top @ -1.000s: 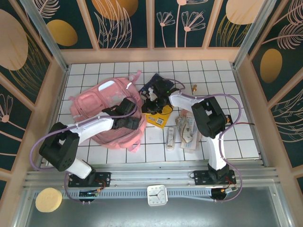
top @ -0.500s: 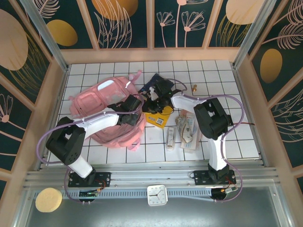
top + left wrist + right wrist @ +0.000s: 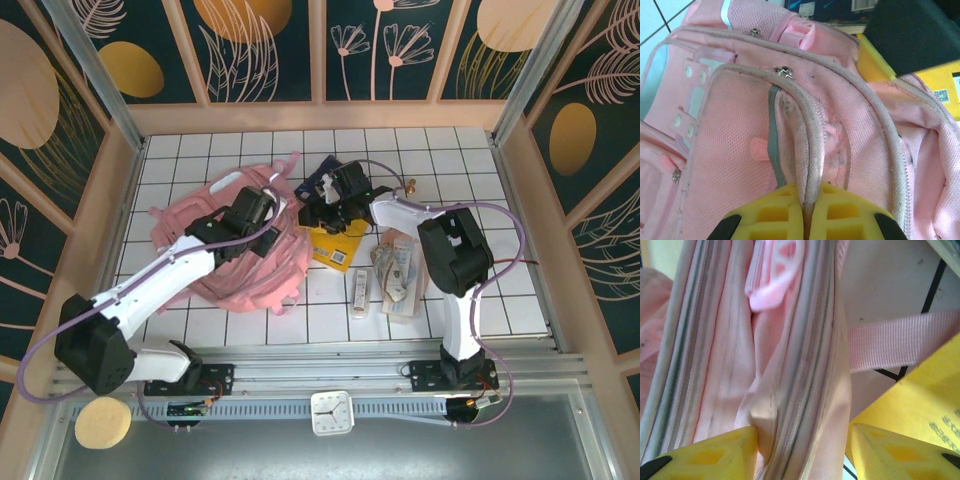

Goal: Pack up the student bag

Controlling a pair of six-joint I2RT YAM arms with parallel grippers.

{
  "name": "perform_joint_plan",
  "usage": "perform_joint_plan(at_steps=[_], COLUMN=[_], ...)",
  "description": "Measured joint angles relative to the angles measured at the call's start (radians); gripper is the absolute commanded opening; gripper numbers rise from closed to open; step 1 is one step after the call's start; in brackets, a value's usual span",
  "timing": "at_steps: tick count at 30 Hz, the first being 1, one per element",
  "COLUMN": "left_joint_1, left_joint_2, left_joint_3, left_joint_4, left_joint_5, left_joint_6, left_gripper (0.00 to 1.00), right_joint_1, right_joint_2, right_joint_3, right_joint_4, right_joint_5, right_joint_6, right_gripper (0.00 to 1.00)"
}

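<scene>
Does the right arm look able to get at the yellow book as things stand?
Probably yes: the yellow book lies flat beside the right tool, its near half uncovered. The rim of the student bag sits between its jaws, though.

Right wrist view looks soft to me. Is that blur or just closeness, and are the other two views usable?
Right wrist view: soft all over, with the student bag too close to the lens to focus. Left wrist view: sharp around the zip pull, and the table tile at upper left is overbright. Top external view: evenly lit and crisp, usable.
</scene>
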Motion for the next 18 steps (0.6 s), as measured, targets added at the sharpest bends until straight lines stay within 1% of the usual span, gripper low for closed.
perform_joint_plan(at_steps=[5,9,13,18], left_joint_1=[0.000,0.000,0.000,0.000], left_joint_2=[-0.111,-0.167,-0.175,-0.179], left_joint_3=[-0.071,-0.128,-0.146,-0.146], left_joint_4=[-0.009,-0.009,-0.009,-0.008], left_joint_5=[0.021,0.039,0.047,0.041], left_joint_6=[0.068,0.103,0.121,0.132], left_gripper=[0.00,0.00,0.00,0.00], right_joint_1=[-0.058,-0.102,-0.098,-0.060], right_joint_2=[-0.002,0.008,0.031,0.097], right_joint_3=[0.008,0.087,0.156,0.211], right_joint_4=[0.023,-0.007,-0.008,-0.080], right_joint_5=[0.000,0.009,-0.003,-0.006], right_joint_6=[0.031,0.035,0.031,-0.021], right_gripper=[0.56,0.56,0.55,0.55])
